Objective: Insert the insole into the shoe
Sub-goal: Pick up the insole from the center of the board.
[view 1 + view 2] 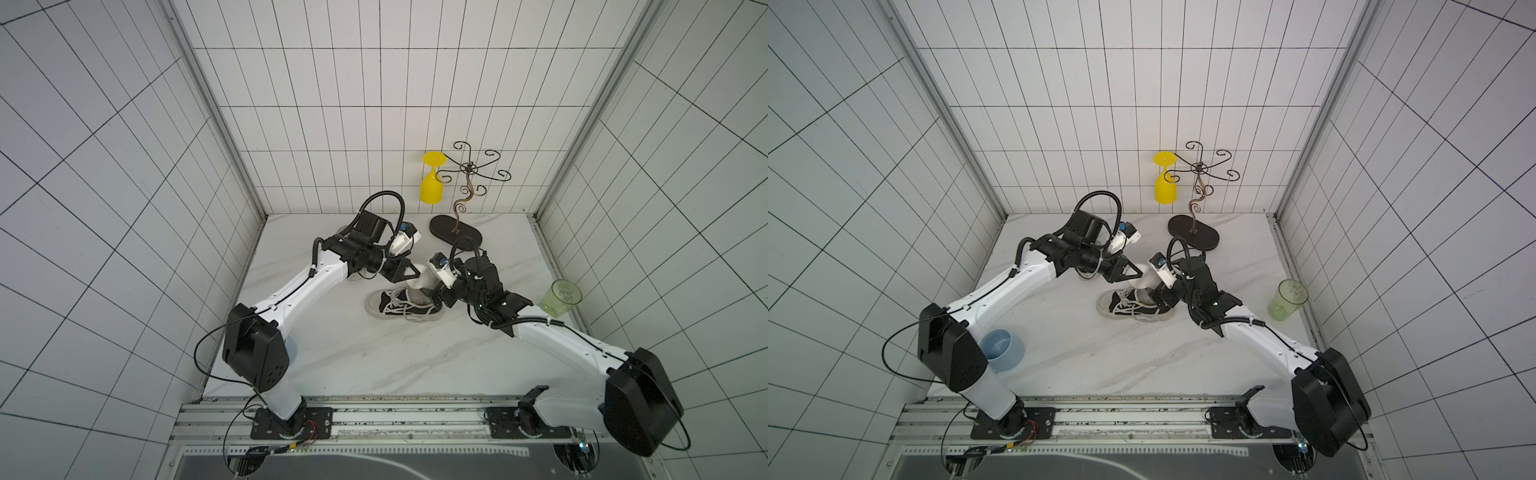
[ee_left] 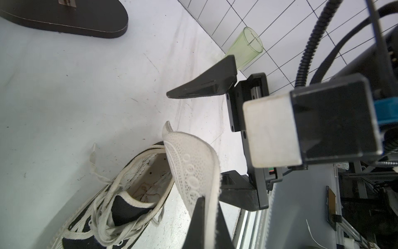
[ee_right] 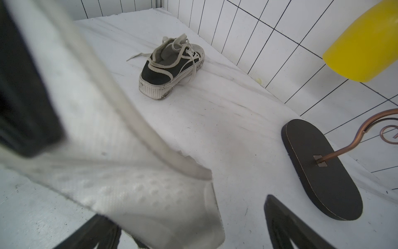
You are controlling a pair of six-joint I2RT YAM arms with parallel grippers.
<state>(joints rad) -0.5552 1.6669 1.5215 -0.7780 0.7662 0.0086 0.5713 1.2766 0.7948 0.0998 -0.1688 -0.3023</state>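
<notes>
I am clamping the insole [image 2: 193,168] in the left gripper [image 2: 210,207], holding it tilted above the opening of the shoe [image 2: 120,207]. The right gripper [image 1: 434,296] is standing wide open, flanking the insole's free end.

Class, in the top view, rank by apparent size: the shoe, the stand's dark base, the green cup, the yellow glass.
1. shoe
2. dark base
3. green cup and yellow glass: too alike; the glass hangs farther from the camera.

Insole [image 1: 417,284] over shoe [image 1: 395,309], stand [image 1: 455,233] behind, cup [image 1: 561,297] at right.
</notes>
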